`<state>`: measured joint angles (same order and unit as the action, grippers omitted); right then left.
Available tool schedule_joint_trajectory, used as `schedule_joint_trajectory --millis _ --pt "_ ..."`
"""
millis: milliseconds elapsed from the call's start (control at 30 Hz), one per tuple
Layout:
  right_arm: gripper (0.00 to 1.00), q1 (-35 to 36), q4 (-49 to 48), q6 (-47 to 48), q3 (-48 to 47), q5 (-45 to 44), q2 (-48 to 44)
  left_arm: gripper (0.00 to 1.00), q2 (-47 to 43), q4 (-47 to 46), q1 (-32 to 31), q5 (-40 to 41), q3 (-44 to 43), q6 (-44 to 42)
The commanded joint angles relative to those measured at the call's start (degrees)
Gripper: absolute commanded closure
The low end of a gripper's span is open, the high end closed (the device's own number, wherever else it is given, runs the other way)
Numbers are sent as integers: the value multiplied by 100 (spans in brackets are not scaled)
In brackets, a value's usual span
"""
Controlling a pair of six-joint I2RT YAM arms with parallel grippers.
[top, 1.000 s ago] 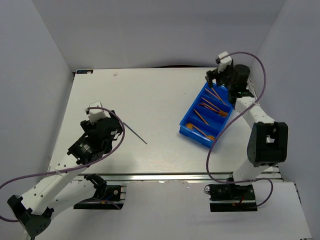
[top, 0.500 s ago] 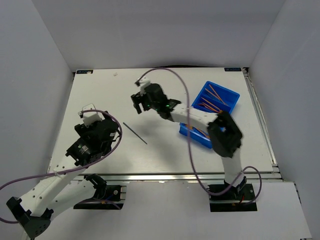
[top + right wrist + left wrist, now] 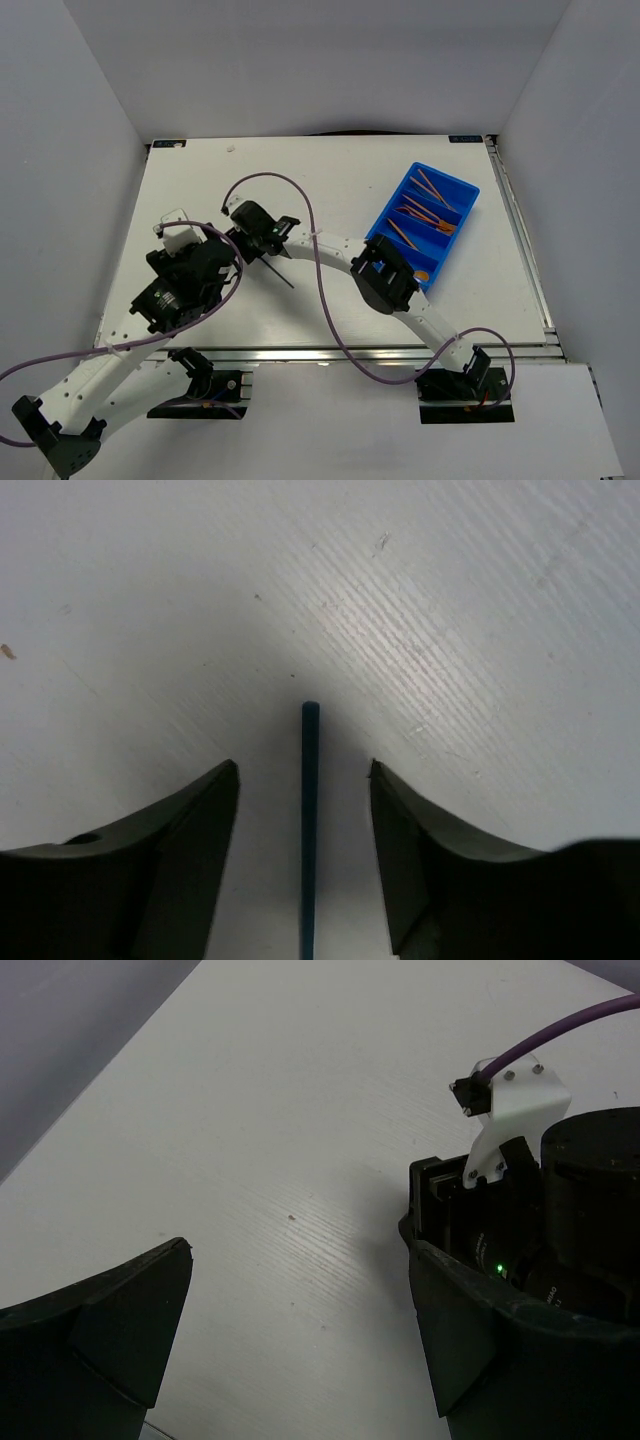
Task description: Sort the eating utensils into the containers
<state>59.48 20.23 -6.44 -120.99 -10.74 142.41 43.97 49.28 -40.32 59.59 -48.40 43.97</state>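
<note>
A dark blue-grey stick lies flat on the white table, between the jaws of my right gripper, which is open and straddles its end without touching it. In the top view the right gripper is stretched far left over the stick. The blue tray at the right holds several orange utensils. My left gripper is open and empty over bare table, just left of the right gripper; it also shows in the top view.
The right arm spans the table's middle from the tray side to the stick. Its purple cable loops above the table. The right arm's wrist sits close to my left gripper's right finger.
The right arm swung from the tray across the table to the left and came down with open jaws around the stick's end. The left arm barely moved.
</note>
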Motion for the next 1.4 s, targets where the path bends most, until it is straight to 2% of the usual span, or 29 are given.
schedule_joint_trajectory --millis 0,100,167,267,333,367,433,467,600,667,767,867,900,933,1000,1033,1167,1233,1367 --pt "45 -68 270 -138 -460 -77 322 2 16 -50 6 44 -126 -37" --pt "54 -68 595 -130 -715 -199 621 2 -11 -50 6 26 -126 -37" --pt "55 -68 702 -139 -742 -113 718 2 -46 -67 15 9 -117 -55" --pt "67 -77 894 -121 -716 81 779 2 -81 -111 6 -27 -108 -90" --pt "93 -77 1149 -103 -716 125 762 2 -72 -103 6 -35 -108 -99" --pt "100 -69 1220 -86 -707 134 692 2 -72 -102 6 -35 -117 -99" --pt "100 -60 1073 -60 -296 64 403 2 -81 -102 6 -35 -108 -90" --pt "100 -60 888 28 -67 133 -59 2 -90 -102 6 -35 -108 -99" --pt "100 -191 -640 379 1242 1860 -1695 2 -125 -102 6 -44 -108 -99" --pt "100 -428 -1326 432 1718 2197 -2584 2 -143 -85 6 -36 -108 -81" --pt "100 -1007 -1960 468 2219 3144 -3551 2 -212 -94 6 -44 -108 -81" --pt "100 -1929 -2899 459 2973 3981 -4343 2 -274 -129 6 -88 -82 -90" --pt "100 -2402 -3084 581 3211 4053 -4527 2 -283 -129 6 -97 -73 -99" --pt "100 -2633 -3182 1235 3413 4062 -4781 2 -283 -146 6 -114 -64 -107" --pt "100 -3246 -3061 1950 3749 3922 -4871 2 -292 -155 6 -158 -64 -125" --pt "100 -3468 -2929 2606 3758 3905 -4837 2 -301 -181 6 -176 -55 -142" --pt "100 -4452 -2541 3376 3565 4069 -4459 2 -266 -287 -3 -290 -11 -222" --pt "100 -4962 -2900 3534 3792 4246 -4275 2 -170 -287 -3 -317 -29 -239" --pt "100 -5350 -3858 3835 4399 4220 -3993 2 -2 -305 -3 -361 -46 -283"
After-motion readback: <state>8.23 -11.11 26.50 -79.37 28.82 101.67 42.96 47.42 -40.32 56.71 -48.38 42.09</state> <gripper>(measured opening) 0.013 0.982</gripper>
